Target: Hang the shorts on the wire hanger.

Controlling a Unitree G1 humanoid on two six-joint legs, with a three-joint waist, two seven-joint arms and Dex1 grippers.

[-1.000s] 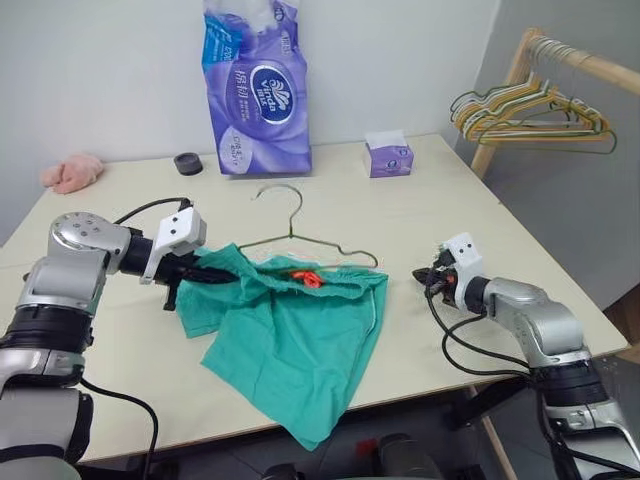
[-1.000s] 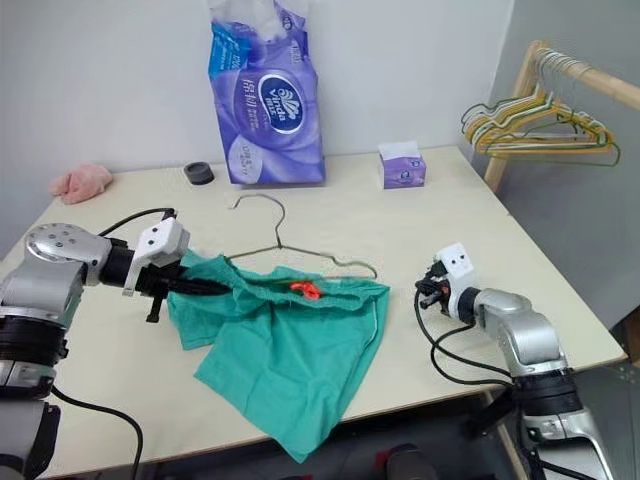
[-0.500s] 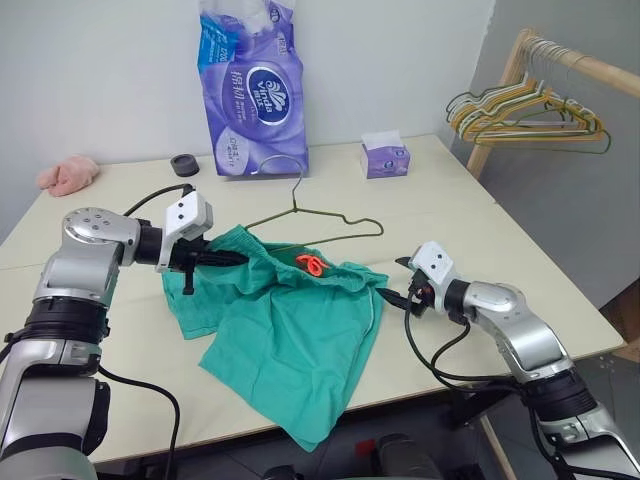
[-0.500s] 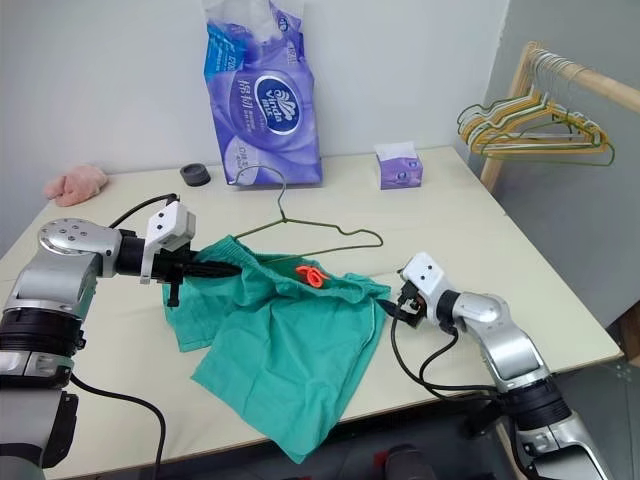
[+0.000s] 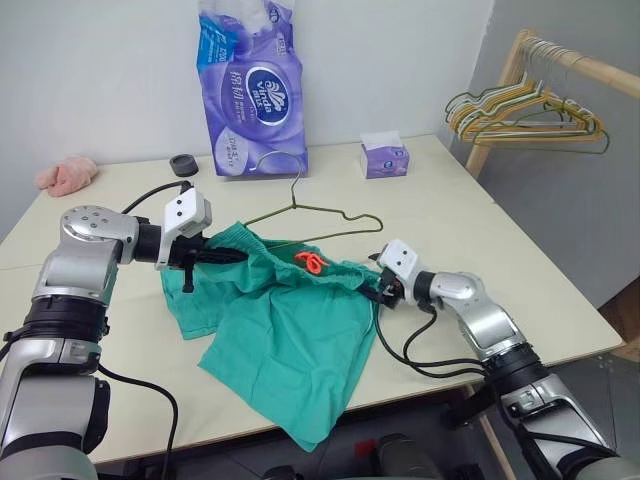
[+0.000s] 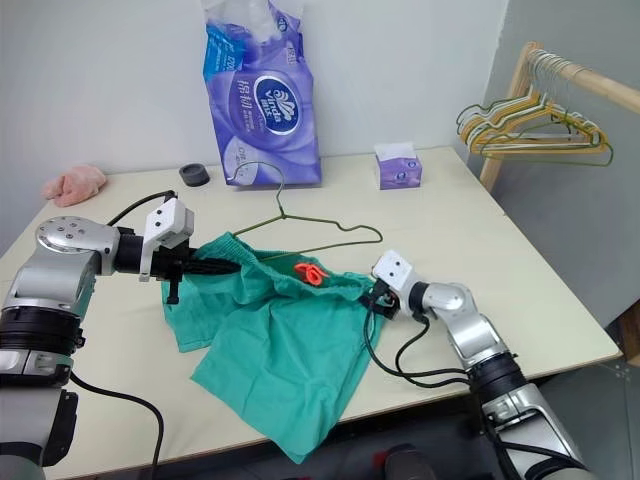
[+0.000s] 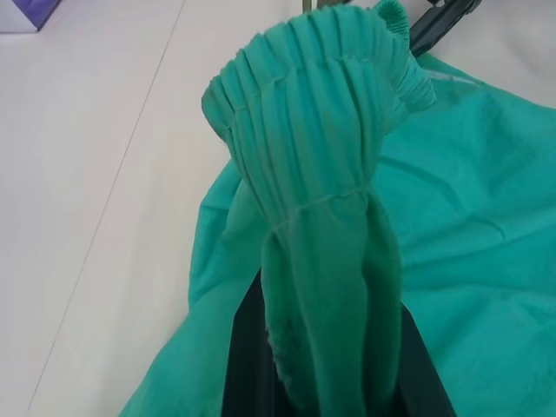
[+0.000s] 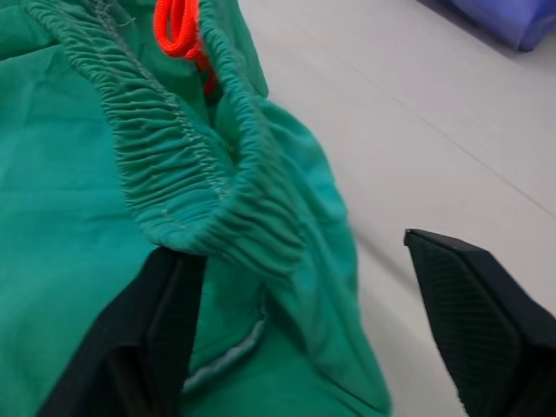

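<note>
Shorts [image 5: 285,315] spread near the table [image 5: 450,215] edge, hanger [image 5: 315,215] just beyond, left gripper [image 5: 225,256] clamped on the waistband's left end, right gripper [image 5: 378,292] newly moved leftward to the right end, fingers apart around it, likely about to pinch.

Purple tissue pack [image 5: 251,88] stands on table [image 5: 500,250].

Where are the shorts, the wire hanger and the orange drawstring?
shorts [image 5: 290,340]: left eye view, middle of the spread cloth.
wire hanger [image 5: 350,215]: left eye view, right shoulder wire.
orange drawstring [image 8: 178,22]: right wrist view, loop at the waistband.
</note>
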